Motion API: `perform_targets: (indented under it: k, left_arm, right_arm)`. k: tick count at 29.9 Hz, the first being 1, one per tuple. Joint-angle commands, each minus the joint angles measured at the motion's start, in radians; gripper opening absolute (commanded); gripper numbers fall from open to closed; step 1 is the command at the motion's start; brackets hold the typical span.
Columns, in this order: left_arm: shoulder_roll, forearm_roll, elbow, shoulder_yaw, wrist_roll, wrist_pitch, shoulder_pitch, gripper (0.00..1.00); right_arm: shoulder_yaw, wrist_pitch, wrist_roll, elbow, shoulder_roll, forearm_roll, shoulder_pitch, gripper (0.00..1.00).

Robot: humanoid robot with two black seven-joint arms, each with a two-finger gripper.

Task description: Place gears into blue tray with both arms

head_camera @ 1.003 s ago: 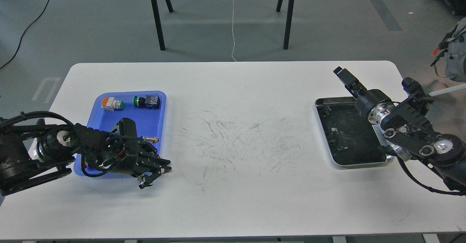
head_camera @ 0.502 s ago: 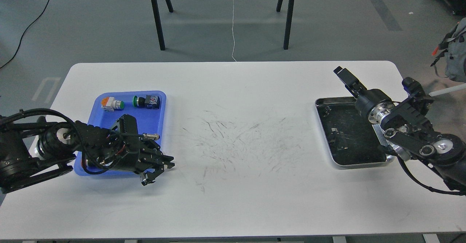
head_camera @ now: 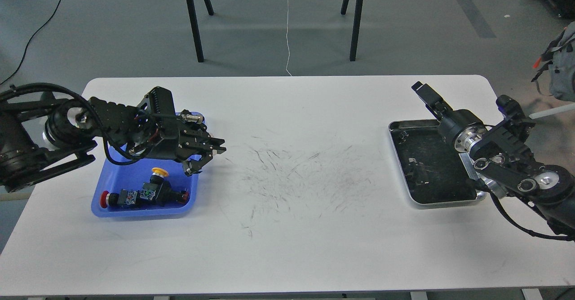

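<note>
Head view: left claw (head_camera: pixel 207 156) spread, empty, hiding the blue tray (head_camera: pixel 102 210) far half. Right claw (head_camera: pixel 424 94) state unreadable; gears indistinct.

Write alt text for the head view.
The left gripper hovers open over the right rim of the blue tray, which holds push-button switches. Across the white table, the right gripper sits above a silver tray.

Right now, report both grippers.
Left gripper: jaws open, holding nothing, above the blue tray edge.
Right gripper: cannot tell.
</note>
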Motion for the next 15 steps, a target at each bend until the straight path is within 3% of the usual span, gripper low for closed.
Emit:
perform_targets:
  k: [1, 15]
  left_arm:
    - [0.010, 0.000, 0.030, -0.073, 0.000, 0.004, 0.002, 0.11]
    - [-0.002, 0.000, 0.237, -0.115, 0.000, 0.070, 0.094, 0.11]
  right_arm:
    - [0.001, 0.000, 0.000, 0.001, 0.000, 0.000, 0.002, 0.88]
    - [0.001, -0.002, 0.000, 0.001, 0.000, 0.000, 0.004, 0.88]
